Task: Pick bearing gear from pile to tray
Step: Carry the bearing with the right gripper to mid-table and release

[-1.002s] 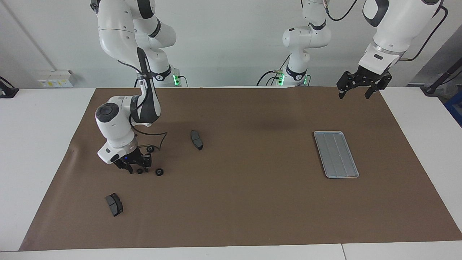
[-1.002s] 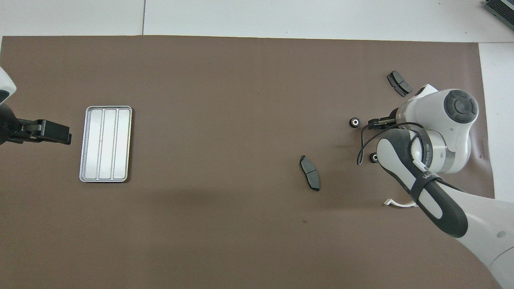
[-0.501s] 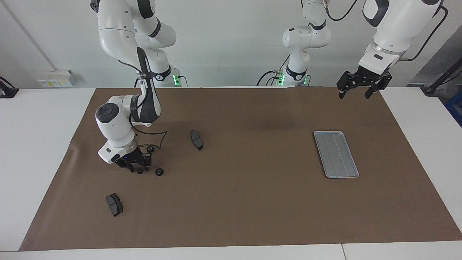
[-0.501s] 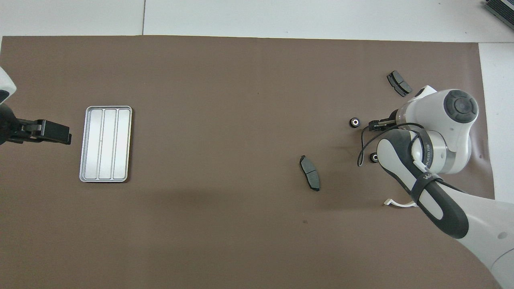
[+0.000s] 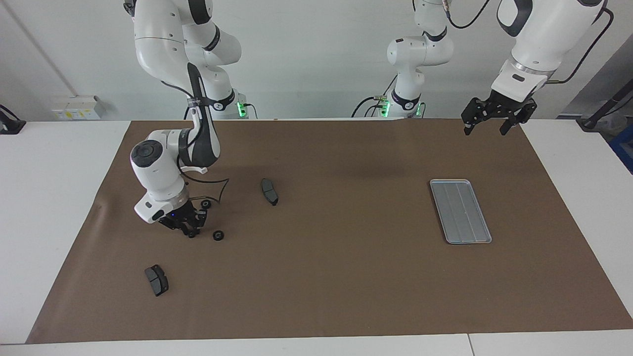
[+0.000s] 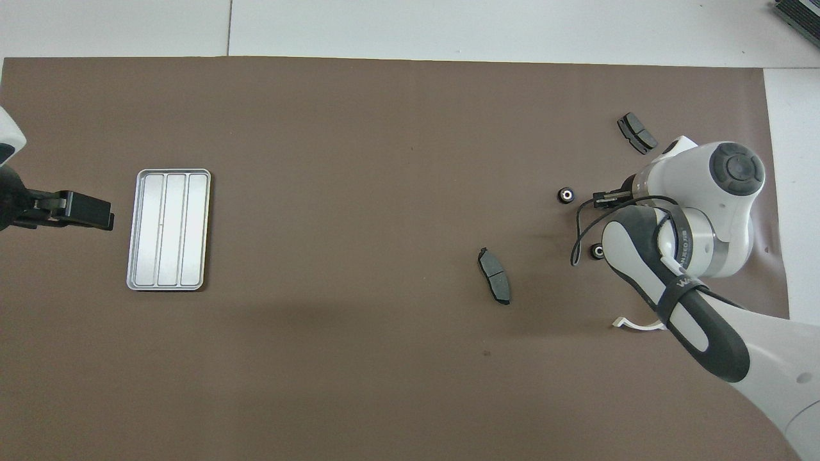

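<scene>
My right gripper is down among the pile, its jaws drawn in around a black ring at the mat; another ring lies at its three o'clock. The tray lies well apart. My left gripper waits aloft, jaws spread, holding nothing.

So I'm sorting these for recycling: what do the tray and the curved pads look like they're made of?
The tray looks like bare metal, perhaps aluminium: silver-grey, dull sheen, pressed ridges and a raised rim. The pads look matte dark grey, likely a friction compound on a backing plate, though the backing cannot be made out.
</scene>
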Robot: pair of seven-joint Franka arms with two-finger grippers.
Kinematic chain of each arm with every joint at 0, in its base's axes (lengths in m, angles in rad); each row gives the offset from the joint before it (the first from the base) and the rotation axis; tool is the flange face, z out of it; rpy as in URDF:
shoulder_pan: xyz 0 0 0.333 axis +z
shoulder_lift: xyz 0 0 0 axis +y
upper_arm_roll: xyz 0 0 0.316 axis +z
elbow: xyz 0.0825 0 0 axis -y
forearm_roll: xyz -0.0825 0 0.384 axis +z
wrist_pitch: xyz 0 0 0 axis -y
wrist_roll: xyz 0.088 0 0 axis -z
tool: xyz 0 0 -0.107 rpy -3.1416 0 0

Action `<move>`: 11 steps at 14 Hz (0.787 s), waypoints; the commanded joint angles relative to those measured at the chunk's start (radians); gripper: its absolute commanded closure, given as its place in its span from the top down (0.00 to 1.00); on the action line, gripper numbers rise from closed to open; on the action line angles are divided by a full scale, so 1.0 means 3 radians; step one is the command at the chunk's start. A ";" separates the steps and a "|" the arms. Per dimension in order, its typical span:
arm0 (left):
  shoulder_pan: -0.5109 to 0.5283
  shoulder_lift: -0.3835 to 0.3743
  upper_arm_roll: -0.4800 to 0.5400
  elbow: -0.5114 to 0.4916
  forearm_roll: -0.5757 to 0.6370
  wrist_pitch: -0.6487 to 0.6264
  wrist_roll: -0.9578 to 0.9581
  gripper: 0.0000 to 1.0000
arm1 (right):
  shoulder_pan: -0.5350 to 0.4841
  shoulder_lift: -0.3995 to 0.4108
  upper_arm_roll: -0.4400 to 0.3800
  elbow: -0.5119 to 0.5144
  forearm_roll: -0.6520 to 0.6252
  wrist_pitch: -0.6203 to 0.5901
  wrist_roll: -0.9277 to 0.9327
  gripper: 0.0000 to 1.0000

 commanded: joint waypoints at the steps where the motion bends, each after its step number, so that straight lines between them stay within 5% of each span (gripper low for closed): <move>1: 0.0011 -0.0104 -0.0002 -0.0116 0.0037 0.0035 0.0012 1.00 | -0.0038 -0.0038 0.0012 -0.0047 0.0064 -0.0033 -0.0072 0.00; 11: 0.0011 -0.0104 -0.0002 -0.0116 0.0037 0.0035 0.0012 1.00 | 0.0232 -0.0406 0.0058 0.0473 0.0033 -0.0859 0.0618 0.00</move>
